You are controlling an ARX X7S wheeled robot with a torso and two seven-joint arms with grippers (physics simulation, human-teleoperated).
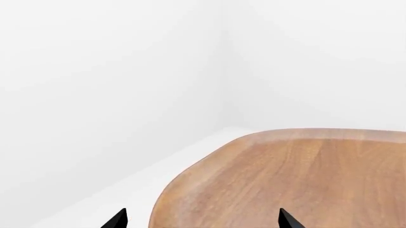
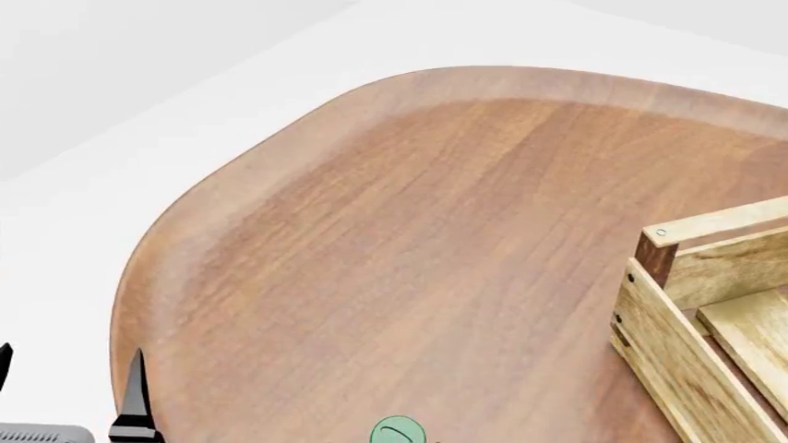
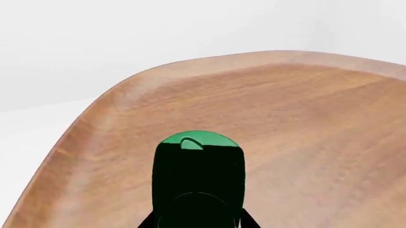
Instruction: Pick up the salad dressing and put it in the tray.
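Salad dressing (image 3: 198, 183) upright on wooden table (image 2: 407, 249), near its close edge, well left of tray (image 2: 696, 318). Right gripper (image 3: 198, 224) just behind bottle, tips flanking it; grip state unclear. Left gripper (image 1: 201, 219) spread apart, grasping nothing, at table's left edge.

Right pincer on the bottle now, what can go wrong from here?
1. The small bottle with green cap hides the right pincer, so grip can't be confirmed; it may slip.
2. The light wooden slatted crate has a raised wall; a low carry might clip it.
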